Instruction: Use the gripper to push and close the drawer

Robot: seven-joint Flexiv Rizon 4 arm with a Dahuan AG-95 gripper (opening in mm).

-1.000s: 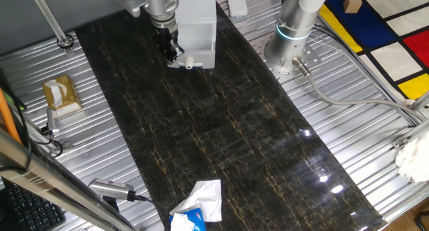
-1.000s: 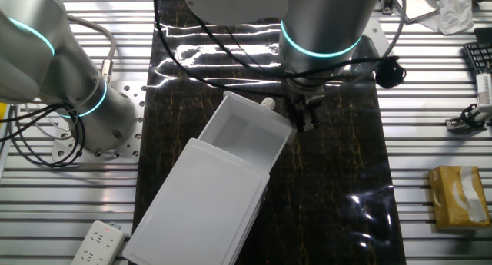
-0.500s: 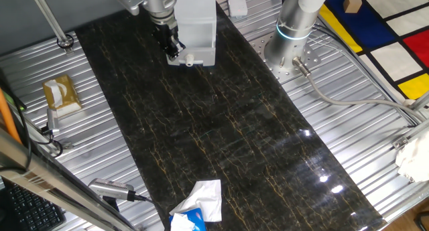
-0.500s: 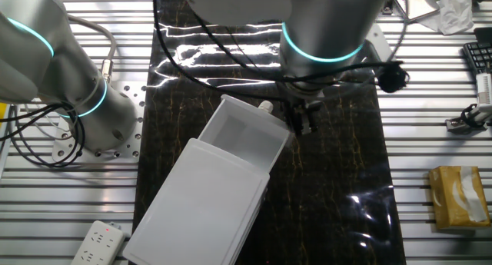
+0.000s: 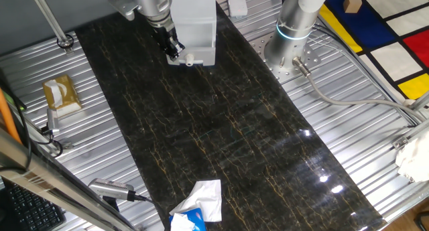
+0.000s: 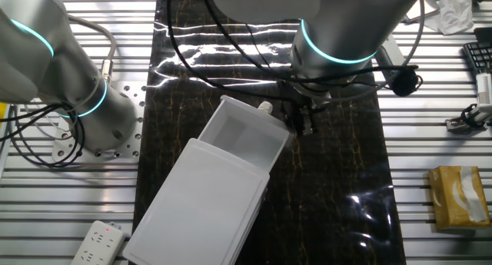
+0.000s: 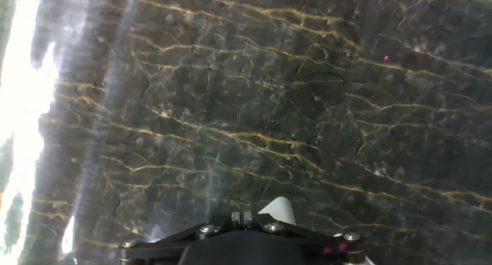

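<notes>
Jaws of the gripper (image 6: 305, 125), grip state unclear, sit just beside the open drawer (image 6: 244, 142) front, whose slide axis runs diagonally away.

The silver arm (image 6: 338, 19) with the cyan ring comes in from the top of both fixed views and points almost straight down at the dark tabletop. At its tip the small black gripper (image 6: 304, 120) hangs well above the surface. In one fixed view the gripper (image 5: 173, 47) shows as a short dark stub under the wrist. Its fingers seem to lie close together, though neither view is sharp enough to be sure. The hand view catches the black housing (image 7: 246, 238) and the fingertips at the bottom edge.
</notes>
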